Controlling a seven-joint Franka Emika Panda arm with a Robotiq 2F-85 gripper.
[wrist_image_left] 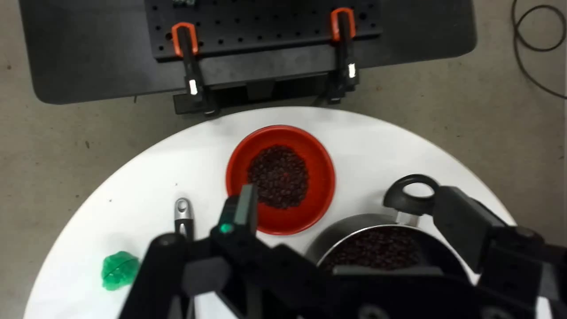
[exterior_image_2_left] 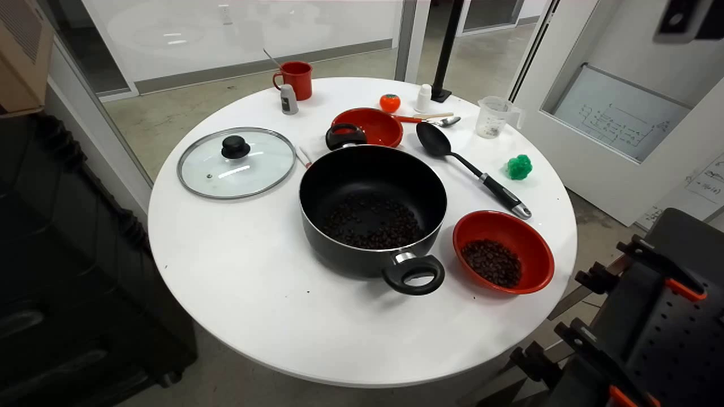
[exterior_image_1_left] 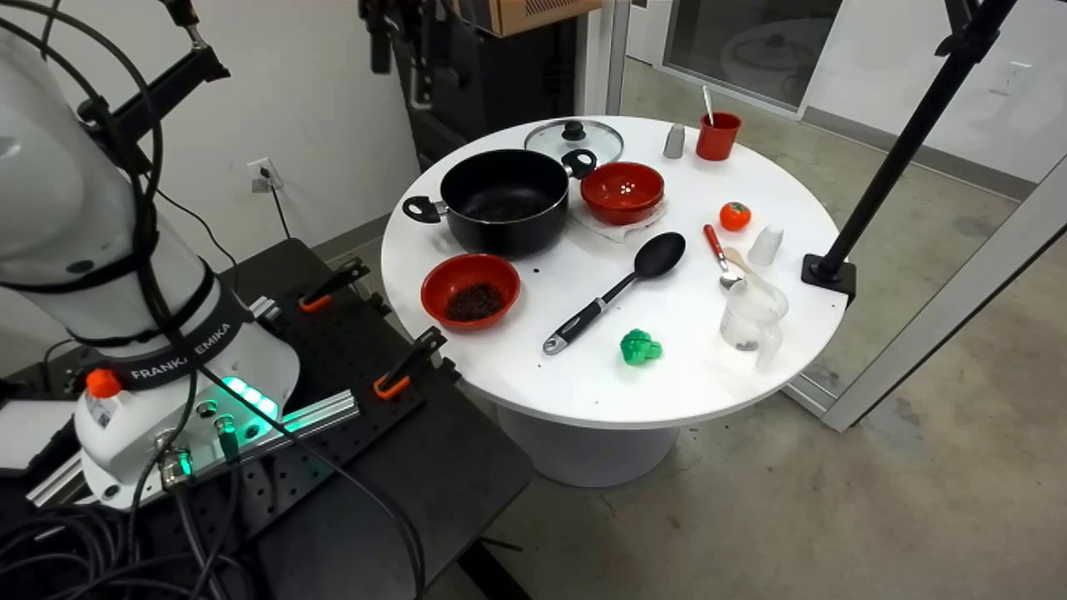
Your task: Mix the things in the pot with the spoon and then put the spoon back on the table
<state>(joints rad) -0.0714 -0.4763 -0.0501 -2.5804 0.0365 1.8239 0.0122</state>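
Fingers of my dark gripper (wrist_image_left: 347, 199) stand well apart in the wrist view, above the round white-topped table (wrist_image_left: 354, 128). Seen between them: a shallow round red bowl (wrist_image_left: 321, 177), a heap of small dark-brown beans (wrist_image_left: 279, 177) in it. Just beside, partly hidden by a finger, the wide round black pot (exterior_image_2_left: 367, 164), metal-rimmed, two looped black handles; in an exterior view I see similar beans (exterior_image_2_left: 390, 229) loose on its floor, thickest nearer that camera. Can't tell whether pot and bowl touch. In both exterior views the long black spoon (exterior_image_2_left: 493, 187) lies flat on the table between the bean bowl and a green broccoli-shaped piece (exterior_image_2_left: 519, 168): smooth oval head, slim neck, thicker black grip, silver-grey end with a hole. Farther out: a second glossy red bowl (exterior_image_1_left: 623, 185), beyond one pot handle; a flat round clear-glass lid (exterior_image_2_left: 254, 175) with black knob; a red mug (exterior_image_2_left: 297, 79), thin stem poking out. Translucent plastic measuring jug (exterior_image_2_left: 493, 116): something dark low down, printed marks too small for me to read. Grey shaker (exterior_image_2_left: 289, 100) beside the mug wears a dark label, likewise unreadable. Handwriting on the whiteboard (exterior_image_2_left: 616, 118) past the table, illegible from my seat. On my white arm's (exterior_image_1_left: 42, 167) black band (exterior_image_1_left: 218, 346): FRANKA EMIKA, one letter partly covered.
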